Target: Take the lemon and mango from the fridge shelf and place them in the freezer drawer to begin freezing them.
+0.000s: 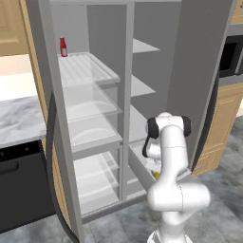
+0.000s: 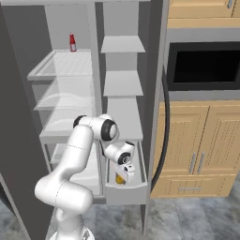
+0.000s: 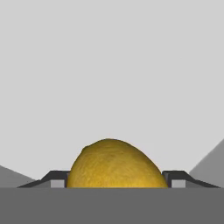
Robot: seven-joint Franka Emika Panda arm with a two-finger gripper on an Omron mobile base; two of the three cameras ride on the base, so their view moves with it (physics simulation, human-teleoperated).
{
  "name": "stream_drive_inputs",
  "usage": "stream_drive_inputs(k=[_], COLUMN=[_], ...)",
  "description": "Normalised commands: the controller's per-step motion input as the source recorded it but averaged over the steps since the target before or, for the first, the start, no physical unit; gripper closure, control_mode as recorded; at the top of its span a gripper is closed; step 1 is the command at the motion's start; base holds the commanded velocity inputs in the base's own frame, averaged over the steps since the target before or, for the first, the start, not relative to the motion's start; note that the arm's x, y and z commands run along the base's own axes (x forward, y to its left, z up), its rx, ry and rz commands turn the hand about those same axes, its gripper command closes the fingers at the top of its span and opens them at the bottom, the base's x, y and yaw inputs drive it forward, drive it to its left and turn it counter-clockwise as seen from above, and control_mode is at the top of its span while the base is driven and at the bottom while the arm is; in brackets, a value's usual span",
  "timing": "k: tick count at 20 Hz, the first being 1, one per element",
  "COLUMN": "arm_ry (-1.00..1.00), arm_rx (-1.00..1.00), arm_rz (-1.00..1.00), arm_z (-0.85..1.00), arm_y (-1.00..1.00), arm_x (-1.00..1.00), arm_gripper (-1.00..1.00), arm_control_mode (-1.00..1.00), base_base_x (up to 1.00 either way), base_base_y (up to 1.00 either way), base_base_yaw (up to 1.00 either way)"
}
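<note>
You have the gripper (image 3: 113,183) clamped on the lemon (image 3: 114,164) low inside the freezer drawer (image 2: 125,191), so if you open unevenly or pull up while it sticks, it may roll against the drawer wall.

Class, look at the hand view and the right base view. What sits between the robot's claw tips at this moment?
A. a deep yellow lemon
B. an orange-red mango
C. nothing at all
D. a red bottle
A. In the hand view the lemon fills the gap between the two dark tips of the claw, and the right base view shows yellow under the hand above the freezer drawer.
</note>
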Motion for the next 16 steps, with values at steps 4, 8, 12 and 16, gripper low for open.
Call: stream_drive_inputs(k=[4,8,12,16], arm_ry=[0.03,0.01,0.01,0.00], arm_rx=[0.00,0.00,0.00,0.00], arm_rz=[0.00,0.00,0.00,0.00], arm_z=[-0.37,-0.39,-0.43,-0.07], arm_y=[-0.02,-0.01,0.00,0.00], arm_x=[0.00,-0.05,-0.33,-0.39], arm_gripper=[1.00,1.00,-1.00,-1.00], arm_control_mode=[-1.00,-1.00,-1.00,-1.00], base_base_x=[0.00,0.00,0.00,0.00], base_base_y=[0.00,0.00,0.00,0.00], base_base_yaw=[0.00,0.00,0.00,0.00])
